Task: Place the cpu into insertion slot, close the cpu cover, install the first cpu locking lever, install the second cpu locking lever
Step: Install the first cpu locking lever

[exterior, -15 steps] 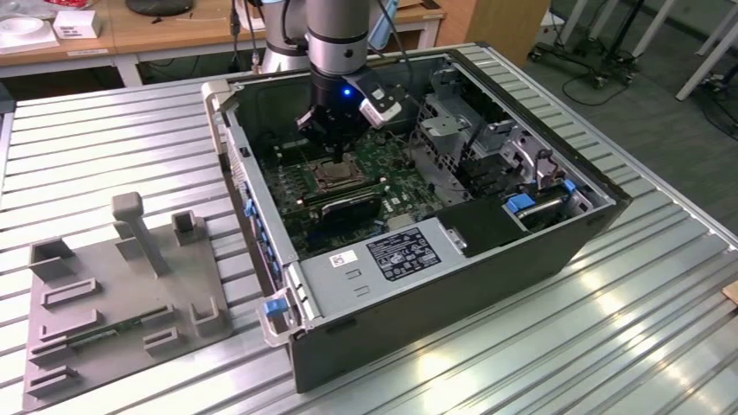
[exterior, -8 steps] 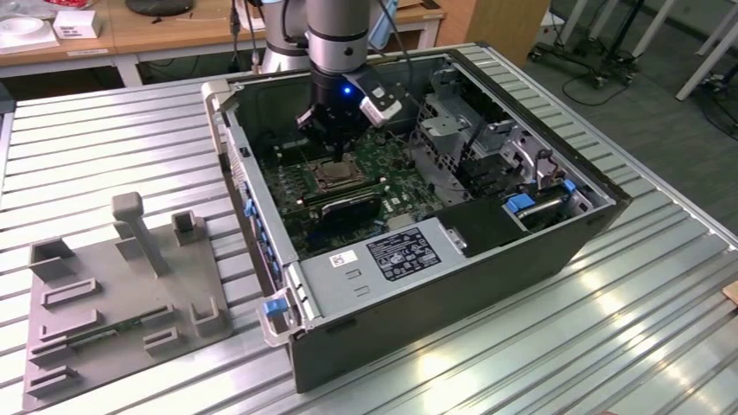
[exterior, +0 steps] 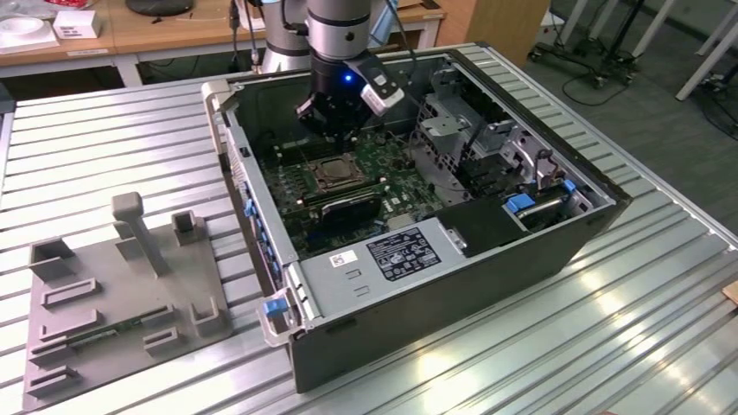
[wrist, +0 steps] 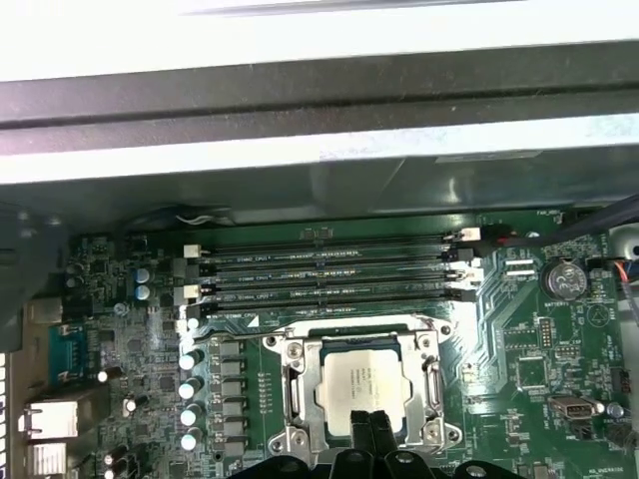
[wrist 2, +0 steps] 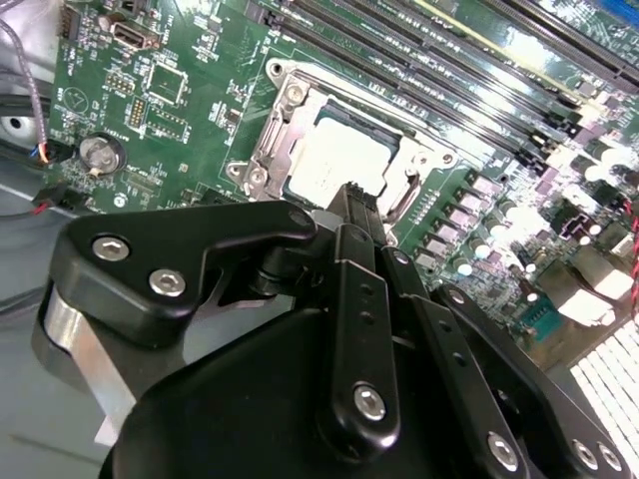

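The gripper (exterior: 332, 135) hangs inside the open computer case (exterior: 461, 285), just above the insertion slot (exterior: 334, 171). Its fingers (wrist: 365, 439) are drawn together and nothing is between them. In both wrist views the fingertips of the gripper (wrist 2: 354, 200) (wrist: 373, 431) stand over one edge of the insertion slot (wrist 2: 262, 175), right at the rim of the chip. Whether they touch it cannot be told.

The cpu (wrist: 361, 384) (wrist 2: 339, 160) lies flat in the insertion slot, its pale face up. The cpu cover (wrist: 344, 349) (wrist 2: 275, 150) is down over it, framing the chip through its cut-out centre. Thin metal rods run along two sides of the insertion slot; whether they are latched cannot be told.

Around the insertion slot spreads the green motherboard (wrist: 519, 339) (exterior: 392, 164). Four long black memory slots (wrist: 329, 279) (wrist 2: 419, 60) run in parallel just beside the slot, on the side away from the fingertips. A row of small capacitors (wrist: 188, 399) stands near another side of the slot, and a coin cell battery (wrist: 562, 279) (wrist 2: 100, 153) sits farther off on the board.

In the exterior view, a black labelled panel (exterior: 403, 252) lies in the case near the slot. Well apart from the slot, outside the case toward the exterior view's left, a grey fixture tray (exterior: 116, 285) rests on the slatted metal table (exterior: 104, 147).
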Tool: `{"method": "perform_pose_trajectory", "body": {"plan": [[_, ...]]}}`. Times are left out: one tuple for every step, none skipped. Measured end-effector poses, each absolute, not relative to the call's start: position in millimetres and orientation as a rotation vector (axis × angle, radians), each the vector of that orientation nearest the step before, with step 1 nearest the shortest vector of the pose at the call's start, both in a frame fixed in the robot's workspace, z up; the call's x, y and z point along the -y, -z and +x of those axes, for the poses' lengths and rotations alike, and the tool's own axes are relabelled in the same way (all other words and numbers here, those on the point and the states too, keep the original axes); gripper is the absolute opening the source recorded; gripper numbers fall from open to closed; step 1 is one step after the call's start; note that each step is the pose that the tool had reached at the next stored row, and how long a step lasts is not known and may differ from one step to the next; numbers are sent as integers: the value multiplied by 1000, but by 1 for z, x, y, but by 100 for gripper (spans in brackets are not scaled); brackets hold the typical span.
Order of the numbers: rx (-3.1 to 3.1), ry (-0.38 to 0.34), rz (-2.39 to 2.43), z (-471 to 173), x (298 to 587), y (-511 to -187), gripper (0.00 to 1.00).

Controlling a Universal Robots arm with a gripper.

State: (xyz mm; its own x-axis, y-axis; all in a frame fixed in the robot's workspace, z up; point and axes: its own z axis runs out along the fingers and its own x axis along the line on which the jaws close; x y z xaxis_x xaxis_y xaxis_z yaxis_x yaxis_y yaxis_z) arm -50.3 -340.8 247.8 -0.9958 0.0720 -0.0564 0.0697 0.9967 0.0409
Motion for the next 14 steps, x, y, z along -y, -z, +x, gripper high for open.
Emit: {"method": "perform_pose_trajectory", "body": {"plan": [[-3081,-60,109,-50,341,-248,10],[-3081,-60,109,-50,341,-248,10],[-3081,-60,109,-50,341,-248,10],[-3081,-60,109,-50,341,-248,10],[-3081,-60,109,-50,341,-248,10],[-3081,-60,109,-50,341,-248,10],[-3081,-60,109,-51,341,-248,10],[-3081,-60,109,-52,341,-248,10],[-3081,-60,109,-54,341,-248,10],[-3081,-60,109,-56,341,-248,10],[-3081,-60,109,-59,341,-248,10],[-3081,-60,110,-62,341,-248,10],[-3081,-60,109,-66,341,-248,10],[-3081,-60,109,-69,341,-248,10]]}}
